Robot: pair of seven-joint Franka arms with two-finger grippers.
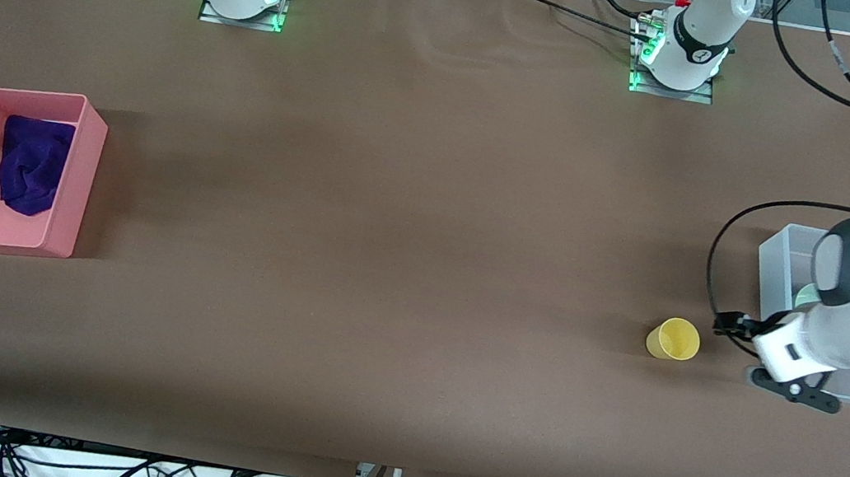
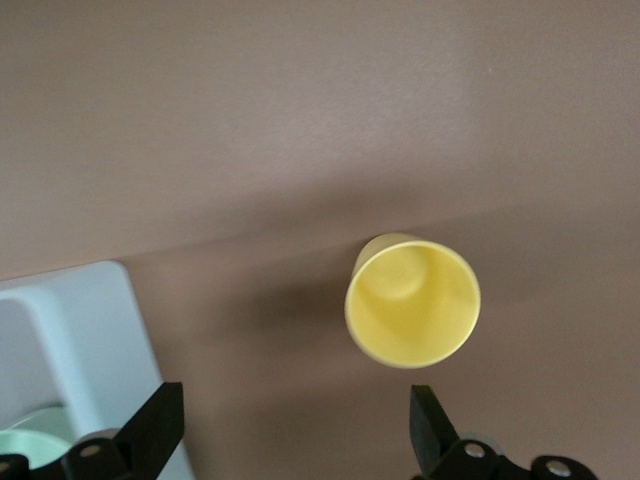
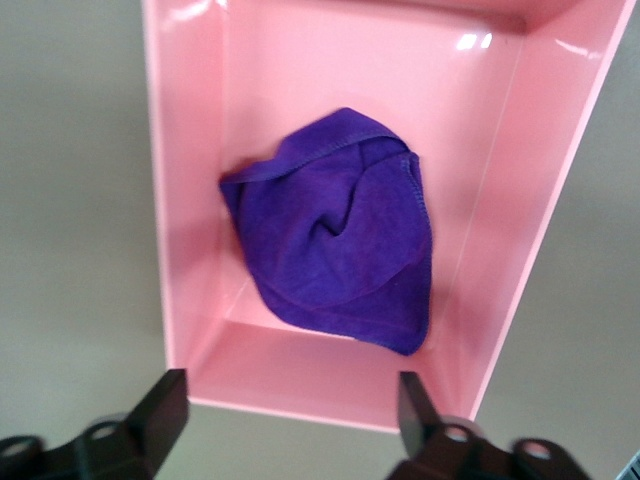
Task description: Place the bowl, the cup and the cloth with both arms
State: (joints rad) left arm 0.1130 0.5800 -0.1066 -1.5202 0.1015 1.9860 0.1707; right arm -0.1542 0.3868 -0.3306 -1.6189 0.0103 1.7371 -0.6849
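Two of three look placed: cloth (image 1: 33, 163) lies in the pink bin (image 1: 77, 177), bowl (image 2: 25, 447) sits in the clear bin (image 1: 783, 249). Cup (image 1: 674, 339) stands on the table just beside the clear bin, toward the left arm's end. Left gripper (image 2: 293, 425) hangs over the cup, fingers spread, empty. Right gripper (image 3: 290, 410) draws away over the pink bin's edge, released. Likely next: centre on the cup's rim, descend straight, pinch lightly to avoid tipping.
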